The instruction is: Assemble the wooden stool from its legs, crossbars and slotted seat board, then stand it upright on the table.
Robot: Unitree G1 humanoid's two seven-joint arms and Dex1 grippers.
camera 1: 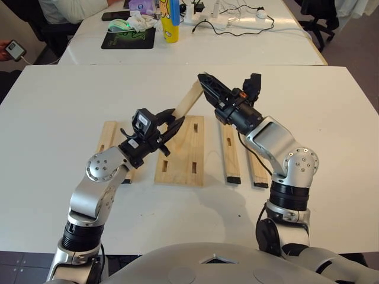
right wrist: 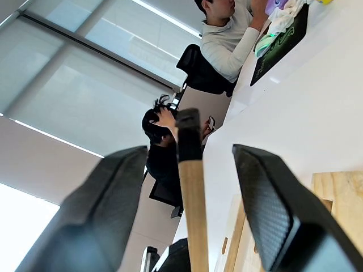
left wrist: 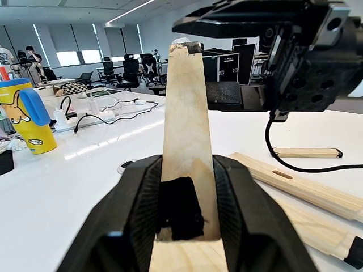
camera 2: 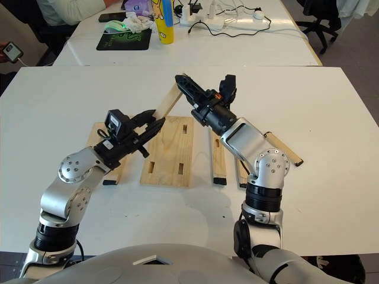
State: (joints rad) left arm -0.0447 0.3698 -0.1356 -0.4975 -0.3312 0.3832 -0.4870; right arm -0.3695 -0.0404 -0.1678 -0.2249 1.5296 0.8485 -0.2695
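Left gripper [left wrist: 187, 165] clamps a pale, flat wooden crossbar [left wrist: 186, 107]; black right gripper [left wrist: 249, 20] at one o'clock beyond.

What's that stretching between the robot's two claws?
A tilted wooden crossbar, in the left eye view: the left gripper clamps its lower end; its upper end sits between the open fingers of the right gripper.

Pale grained wood on the seat board [camera 1: 182, 151] and the crossbar [left wrist: 187, 113], black-capped at its tip. White tabletop [camera 1: 331, 118]. Yellow bottle [camera 1: 170, 21] with blue trim at 12 o'clock, beside a black mat [camera 1: 127, 38].
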